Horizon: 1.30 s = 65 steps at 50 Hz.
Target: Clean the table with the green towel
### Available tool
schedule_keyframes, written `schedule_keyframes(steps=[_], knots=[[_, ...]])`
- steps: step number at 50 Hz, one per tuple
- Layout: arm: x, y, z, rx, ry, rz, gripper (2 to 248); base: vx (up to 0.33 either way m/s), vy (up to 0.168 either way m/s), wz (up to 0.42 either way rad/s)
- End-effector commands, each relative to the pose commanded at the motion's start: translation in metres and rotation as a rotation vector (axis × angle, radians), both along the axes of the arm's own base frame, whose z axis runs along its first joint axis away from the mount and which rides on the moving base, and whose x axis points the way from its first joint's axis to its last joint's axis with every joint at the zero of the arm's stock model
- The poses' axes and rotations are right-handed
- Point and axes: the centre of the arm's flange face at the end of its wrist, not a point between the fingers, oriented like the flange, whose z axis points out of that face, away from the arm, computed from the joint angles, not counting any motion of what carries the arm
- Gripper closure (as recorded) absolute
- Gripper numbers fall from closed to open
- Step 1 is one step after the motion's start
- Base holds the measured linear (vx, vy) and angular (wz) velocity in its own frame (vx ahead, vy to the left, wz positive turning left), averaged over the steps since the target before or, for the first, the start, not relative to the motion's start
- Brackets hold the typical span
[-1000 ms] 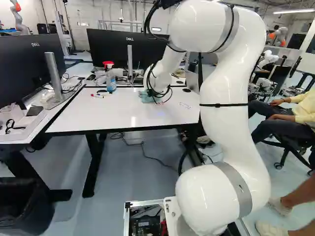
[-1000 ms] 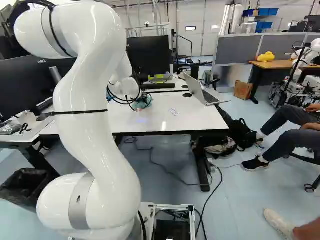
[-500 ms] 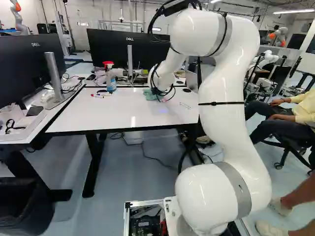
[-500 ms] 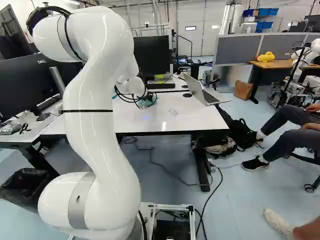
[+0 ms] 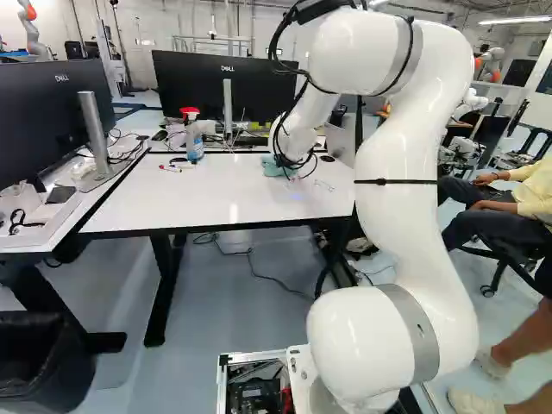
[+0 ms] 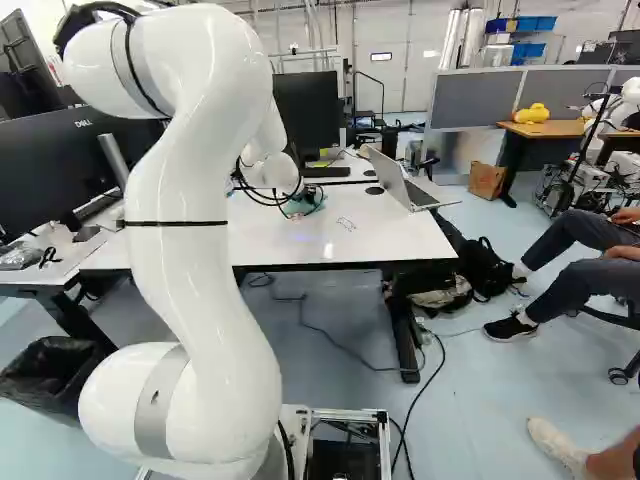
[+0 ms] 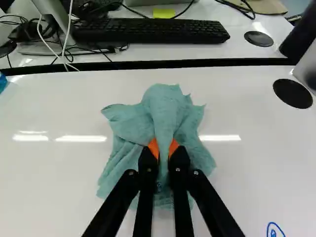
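Note:
In the left base view my gripper, mostly hidden by the wrist and cables, is down at the far right part of the white table. The wrist view shows the gripper shut on a fold of the green towel, orange pads on both sides. The towel spreads crumpled on the tabletop around the fingertips; in the right base view the towel partly shows behind the cables. Blue pen marks lie on the table beside the gripper, and faint marks show right of the towel.
A spray bottle and markers stand and lie at the table's far left. A laptop sits at its right end. Beyond the table edge are a keyboard and monitors. Another robot stands far back.
My arm has moved to the right over the table, dragging the gripped towel along toward the pen marks. The base has not moved.

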Motion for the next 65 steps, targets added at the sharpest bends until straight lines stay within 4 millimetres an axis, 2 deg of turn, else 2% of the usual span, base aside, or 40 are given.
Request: schedule_keyframes(steps=[23, 65], knots=[[-0.042, 0.009, 0.004, -0.001, 0.028, 0.017, 210, 0.0, 0.0, 0.0], [-0.095, 0.065, 0.008, -0.004, 0.055, 0.126, 210, 0.0, 0.0, 0.0]])
